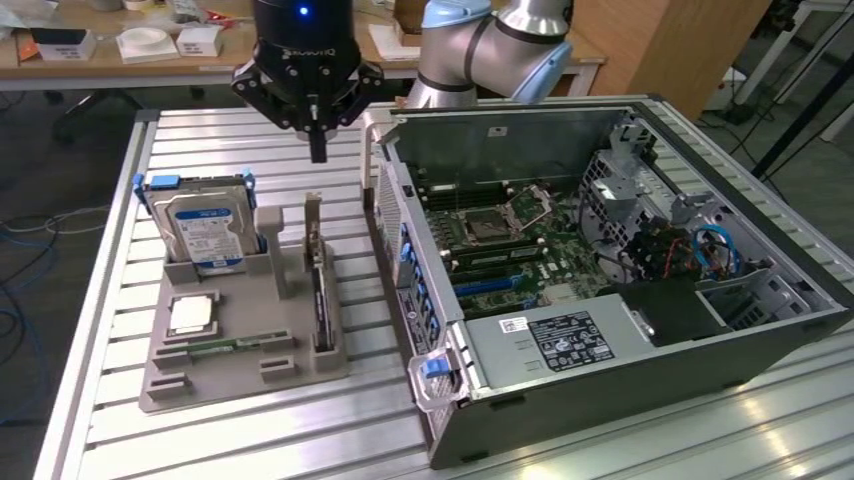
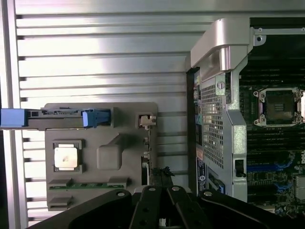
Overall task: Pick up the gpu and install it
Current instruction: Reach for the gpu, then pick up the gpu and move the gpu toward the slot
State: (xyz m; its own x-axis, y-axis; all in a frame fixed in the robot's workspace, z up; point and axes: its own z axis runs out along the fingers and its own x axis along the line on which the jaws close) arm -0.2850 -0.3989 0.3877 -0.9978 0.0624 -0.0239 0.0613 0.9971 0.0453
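Table (image 1: pixel 114 300) of aluminium slats bears tray (image 1: pixel 214 385) with gpu (image 1: pixel 322 310) and case (image 1: pixel 641 390); desk (image 1: pixel 120 68) behind.

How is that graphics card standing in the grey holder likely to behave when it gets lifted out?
The gpu is a thin flat board, so it is probably stiff and light. It stands on edge in a slot of the grey holder, so a sideways push would likely tilt or jam it. Its narrow top edge offers little to grip and may slip.

Room above the gpu (image 1: pixel 322 305) is free — case wall (image 1: pixel 390 215) close beside.
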